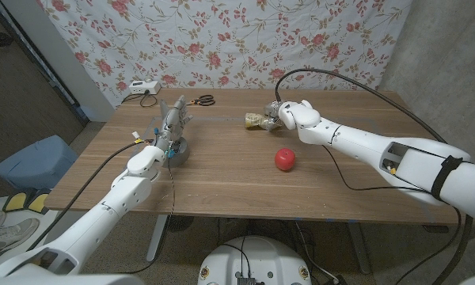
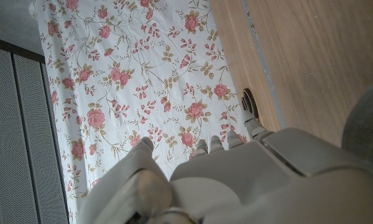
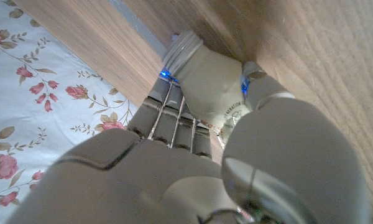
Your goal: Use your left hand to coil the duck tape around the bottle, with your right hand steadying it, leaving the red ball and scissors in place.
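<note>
One hand on the table, one above it, bottle (image 1: 257,120) gripped by right hand (image 1: 289,115), ball (image 1: 285,159) just before it, left hand (image 1: 172,127) fingers spread above tape (image 1: 177,152), scissors (image 1: 201,100) beyond.

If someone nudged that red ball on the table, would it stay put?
Probably not. The red ball looks round and sits free on the flat wooden table, so it would likely roll. Nothing beside it would stop it. It looks smooth, perhaps slippery.

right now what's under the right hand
The right hand grips a bottle lying on the wooden table. Its fingers hide only part of the bottle.
</note>
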